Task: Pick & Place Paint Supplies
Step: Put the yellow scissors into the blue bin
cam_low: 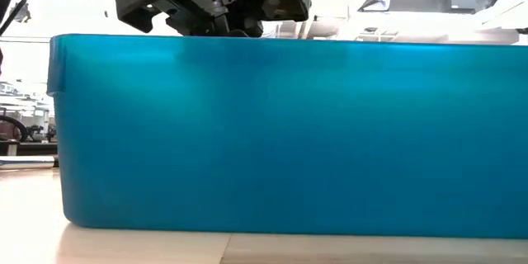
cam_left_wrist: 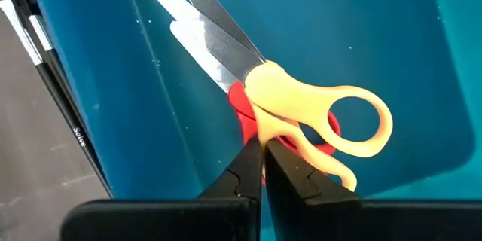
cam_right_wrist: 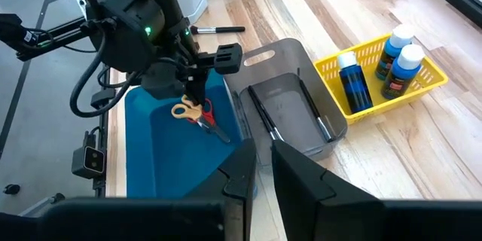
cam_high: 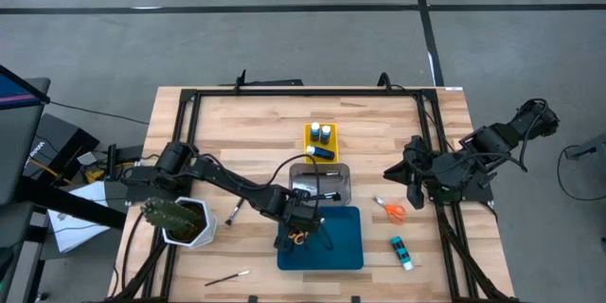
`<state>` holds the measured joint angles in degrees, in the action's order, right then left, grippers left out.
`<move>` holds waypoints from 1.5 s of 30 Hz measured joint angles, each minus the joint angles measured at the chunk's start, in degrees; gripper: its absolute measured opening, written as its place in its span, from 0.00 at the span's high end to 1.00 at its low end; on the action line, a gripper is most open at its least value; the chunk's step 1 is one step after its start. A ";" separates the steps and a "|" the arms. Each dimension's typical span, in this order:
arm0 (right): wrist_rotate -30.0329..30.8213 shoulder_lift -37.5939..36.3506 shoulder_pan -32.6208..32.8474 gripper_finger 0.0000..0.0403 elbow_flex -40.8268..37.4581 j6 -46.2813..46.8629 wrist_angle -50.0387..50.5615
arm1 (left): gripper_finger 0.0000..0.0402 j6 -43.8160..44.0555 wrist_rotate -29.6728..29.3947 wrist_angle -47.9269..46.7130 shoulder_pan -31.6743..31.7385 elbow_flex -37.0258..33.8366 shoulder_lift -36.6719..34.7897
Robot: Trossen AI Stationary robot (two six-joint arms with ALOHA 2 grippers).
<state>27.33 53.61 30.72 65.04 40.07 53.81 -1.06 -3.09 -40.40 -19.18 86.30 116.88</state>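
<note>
Two pairs of scissors, one yellow-handled and one red-handled, hang over the blue tray (cam_high: 341, 246), and my left gripper (cam_left_wrist: 262, 167) is shut on them. In the right wrist view the scissors (cam_right_wrist: 194, 111) slant below that gripper, blades toward the tray floor. My right gripper (cam_right_wrist: 263, 158) waits slightly open and holding nothing, raised near the table's right edge (cam_high: 396, 178). Another pair of scissors (cam_high: 393, 210) and a blue bottle (cam_high: 401, 252) lie on the table to the right of the blue tray. My left gripper pinches the scissors between its two fingers at the base of the handles (cam_left_wrist: 265, 124), just behind the pivot. The fingers come from above, slanting steeply down. The blades (cam_left_wrist: 207, 34) point away and down into the blue tray. Whether the tips touch the floor cannot be told.
A yellow tray (cam_high: 308, 131) holds blue bottles at the table's far middle. A clear tray (cam_high: 343, 178) with brushes stands against the blue tray's far side. A cactus pot (cam_high: 182, 221) stands at the left. Loose brushes (cam_high: 232, 211) (cam_high: 227, 277) lie near it.
</note>
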 joint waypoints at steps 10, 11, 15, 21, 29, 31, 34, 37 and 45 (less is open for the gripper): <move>0.00 -0.01 0.00 0.89 0.00 0.00 0.01 | 1.00 0.00 0.31 0.01 0.02 0.00 0.00; 0.00 0.01 0.00 0.89 0.00 -0.02 -0.01 | 1.00 -0.01 0.81 -0.05 0.04 0.00 0.00; 0.34 0.00 0.00 0.89 0.00 -0.04 -0.01 | 1.00 0.02 1.49 0.12 0.07 -0.02 0.79; 0.42 -0.01 0.00 0.89 0.00 -0.15 -0.01 | 1.00 0.26 1.51 0.39 0.63 0.02 0.70; 0.42 -0.01 0.00 0.89 0.00 -0.15 0.01 | 1.00 0.46 2.13 0.66 1.68 0.02 0.98; 0.42 -0.01 0.00 0.89 0.00 -0.15 0.16 | 1.00 0.44 2.27 0.12 1.65 -0.02 1.05; 0.42 0.00 0.00 0.89 0.00 -0.15 0.34 | 1.00 0.46 2.51 0.33 1.60 -0.02 1.05; 0.44 -0.01 0.00 0.89 0.00 -0.99 0.25 | 1.00 0.44 3.89 0.28 1.60 -0.02 1.06; 1.07 -0.01 -0.03 0.89 0.00 -1.22 0.21 | 1.00 1.79 4.01 0.77 1.25 0.04 1.95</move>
<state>28.40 53.60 30.69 65.04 38.85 54.02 0.73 0.92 -39.63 -17.93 86.35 118.83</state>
